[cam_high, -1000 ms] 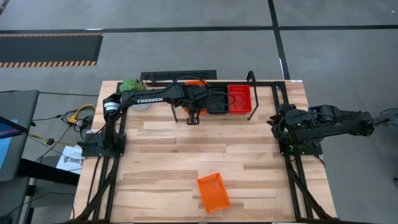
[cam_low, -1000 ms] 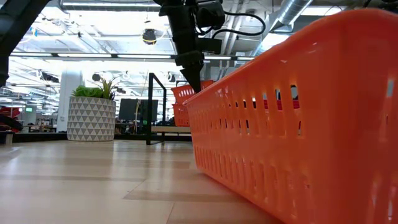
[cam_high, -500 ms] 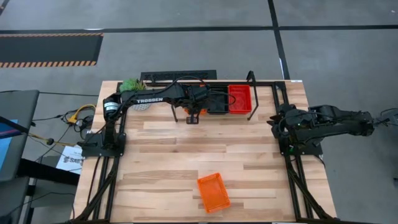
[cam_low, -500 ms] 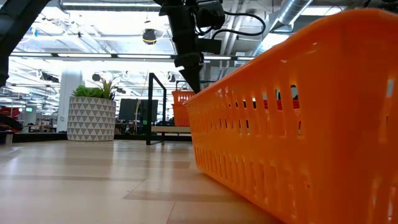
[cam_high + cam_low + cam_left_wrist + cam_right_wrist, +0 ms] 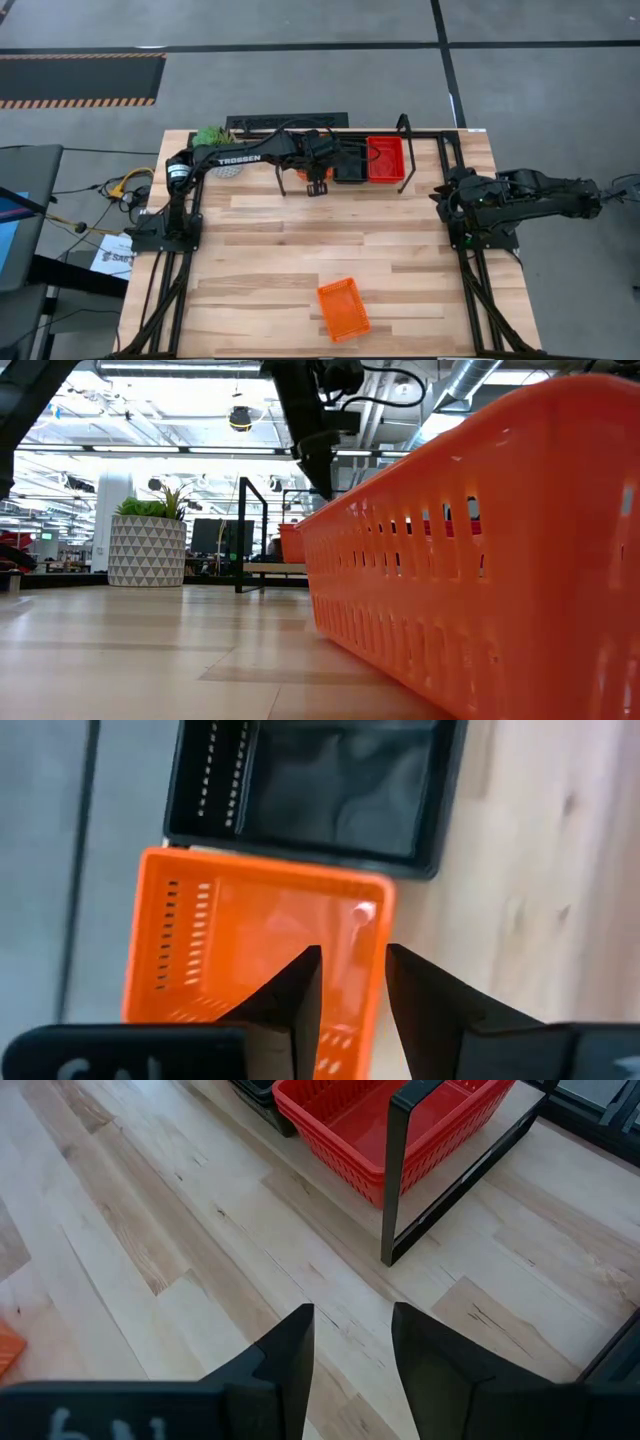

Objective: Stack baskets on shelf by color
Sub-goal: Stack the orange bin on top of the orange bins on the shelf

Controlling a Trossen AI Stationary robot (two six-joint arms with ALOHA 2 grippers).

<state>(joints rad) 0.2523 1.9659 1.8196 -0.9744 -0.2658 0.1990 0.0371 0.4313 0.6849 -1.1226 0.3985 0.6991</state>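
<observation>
left gripper (image 5: 345,982) open, narrow gap, empty, above orange basket (image 5: 250,950) beside black basket (image 5: 320,790) on shelf (image 5: 440,1190); risk: fingers snag rim, tip stack.

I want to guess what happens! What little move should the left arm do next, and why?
Probably lift clear of the shelf: the left gripper is open over an orange basket beside the black basket, and another orange basket waits on the table.

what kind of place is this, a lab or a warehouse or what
Most likely a robotics lab or open workshop. Two dark arms are bolted to a wooden table on a grey floor, and the low view shows exposed ceiling ducts, strip lights and a potted plant with distant workstations behind.
</observation>
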